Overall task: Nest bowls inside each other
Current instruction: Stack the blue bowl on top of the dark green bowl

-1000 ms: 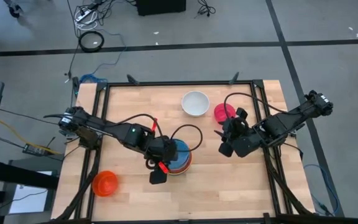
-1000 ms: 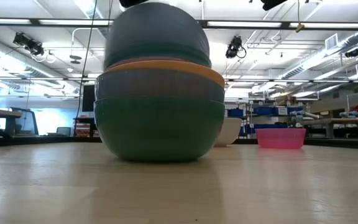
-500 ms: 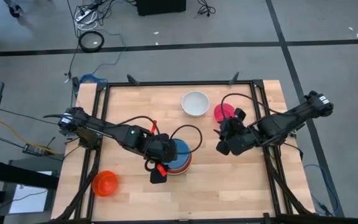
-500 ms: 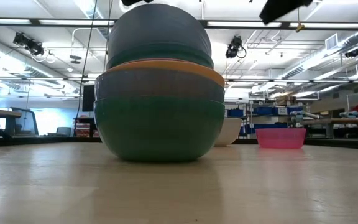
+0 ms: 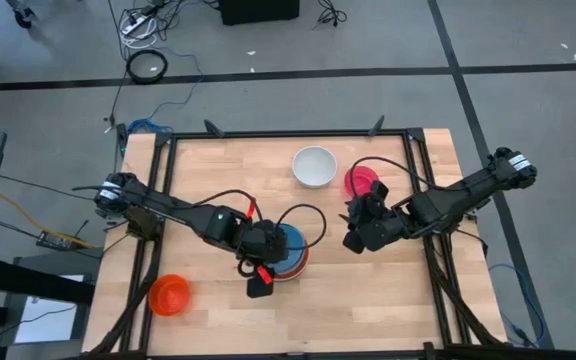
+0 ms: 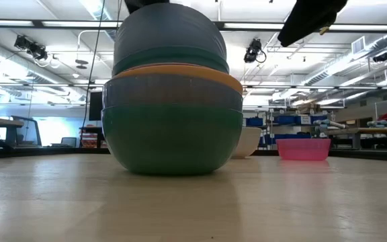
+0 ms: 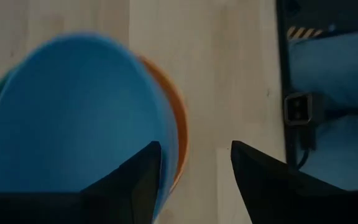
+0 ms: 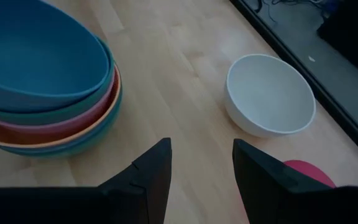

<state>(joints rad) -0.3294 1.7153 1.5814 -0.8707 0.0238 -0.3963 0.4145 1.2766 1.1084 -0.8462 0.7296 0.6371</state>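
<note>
A stack of nested bowls (image 5: pixel 290 250) sits mid-table with a blue bowl (image 7: pixel 73 118) on top; teal, red and orange rims (image 8: pixel 73 134) show below it. My left gripper (image 7: pixel 194 152) hangs open at the stack's near rim, one finger over the blue bowl and the other beyond the orange rim (image 7: pixel 180 134). My right gripper (image 8: pixel 201 155) hovers open above the bare table, to the right of the stack. A white bowl (image 5: pixel 314 166), a pink bowl (image 5: pixel 360 181) and an orange bowl (image 5: pixel 168 295) stand apart on their bases.
The white bowl (image 8: pixel 269 93) and the pink bowl (image 8: pixel 309 171) stand at the far middle, beyond my right gripper (image 5: pixel 352 238). The orange bowl is at the near left corner. Bare wood lies between the stack and the right rail (image 5: pixel 430 250).
My right gripper has come down and toward the stack, and its dark shape now shows at the top right of the low view. The stack stays in place.
</note>
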